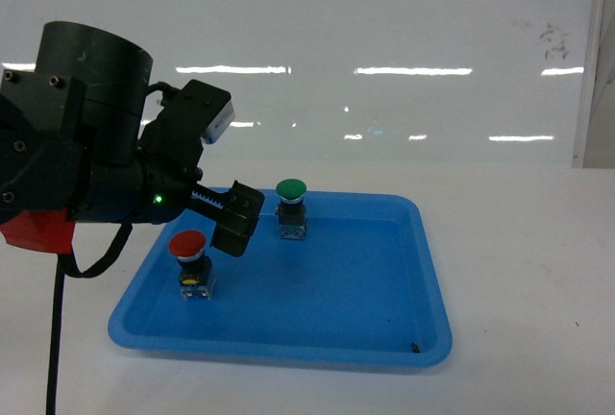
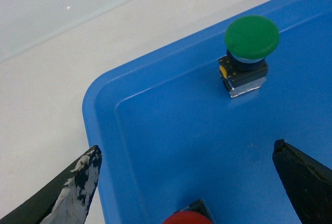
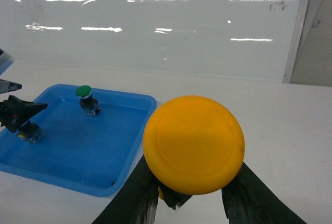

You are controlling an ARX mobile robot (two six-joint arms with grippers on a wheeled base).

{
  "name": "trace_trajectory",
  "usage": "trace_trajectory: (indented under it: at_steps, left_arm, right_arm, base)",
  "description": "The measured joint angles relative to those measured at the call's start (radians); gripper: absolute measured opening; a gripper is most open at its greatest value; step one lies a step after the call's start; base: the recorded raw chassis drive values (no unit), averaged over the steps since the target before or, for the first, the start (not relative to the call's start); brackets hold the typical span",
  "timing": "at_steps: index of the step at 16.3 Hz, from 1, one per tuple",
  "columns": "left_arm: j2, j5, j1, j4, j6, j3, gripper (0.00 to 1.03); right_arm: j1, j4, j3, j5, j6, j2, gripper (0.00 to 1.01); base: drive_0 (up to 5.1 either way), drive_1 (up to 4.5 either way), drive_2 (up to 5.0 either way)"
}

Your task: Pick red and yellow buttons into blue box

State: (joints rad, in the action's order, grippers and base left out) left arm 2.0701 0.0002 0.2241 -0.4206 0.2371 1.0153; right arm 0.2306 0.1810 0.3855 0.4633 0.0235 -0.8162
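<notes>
Shallow blue plastic tray with rounded corners [image 1: 423, 271] lies on the white bench [image 1: 528, 242], its far edge near the glossy white back wall [image 1: 384, 31]. In the tray: a red mushroom-cap push-button on a dark blocky base [image 1: 188, 246] stands upright near the front-left corner, and a green-capped push-button of the same build [image 1: 290, 189] stands upright near the far rim; the two are well apart, with bare tray floor to the right of both. Left gripper [image 1: 231, 218] hangs over the left part of the tray, just beside and above the red button, not touching it. In the left wrist view its fingers [image 2: 70, 195] are spread wide; one tip lies outside the tray's left rim over the bench, the other over the tray floor, and the red cap [image 2: 188, 218] shows at the lower edge between them. Right gripper [image 3: 189, 195] is out of the head view; the right wrist view shows it pinching the base of a yellow mushroom-cap push-button [image 3: 193, 143], cap facing the camera, held off the bench to the right of the tray's right rim. Open bench lies to the right of the tray. No blue box other than the tray is in any of the views.
</notes>
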Motion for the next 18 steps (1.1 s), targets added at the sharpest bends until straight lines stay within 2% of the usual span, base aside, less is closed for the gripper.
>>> trace_trajectory:
  at_steps: [6, 9, 11, 13, 15, 18]
  left_arm:
    - [0.039, -0.041, -0.012, 0.017, -0.001, 0.040, 0.98]
    - [0.039, -0.042, -0.019, 0.008, -0.001, 0.027, 0.98]
    - [0.039, -0.010, -0.033, -0.045, -0.002, -0.013, 0.98]
    - [0.034, 0.028, -0.053, -0.201, -0.005, -0.075, 0.98]
    - [0.012, 0.026, -0.073, -0.317, -0.034, -0.131, 0.98]
    - [-0.009, 0.037, -0.079, -0.362, -0.054, -0.191, 0.98]
  right_arm:
    - [0.000, 0.000, 0.000, 0.000, 0.000, 0.000, 0.27]
    - [0.000, 0.000, 0.000, 0.000, 0.000, 0.000, 0.27]
    - [0.000, 0.000, 0.000, 0.000, 0.000, 0.000, 0.27]
    - [0.000, 0.000, 0.000, 0.000, 0.000, 0.000, 0.27]
    - [0.000, 0.000, 0.000, 0.000, 0.000, 0.000, 0.27]
    - [0.000, 0.000, 0.000, 0.000, 0.000, 0.000, 0.27]
  base:
    - [0.0, 0.00, 0.0]
    - [0.0, 0.00, 0.0]
    - [0.0, 0.00, 0.0]
    - [0.0, 0.00, 0.0]
    - [0.0, 0.00, 0.0]
    - [0.0, 0.00, 0.0]
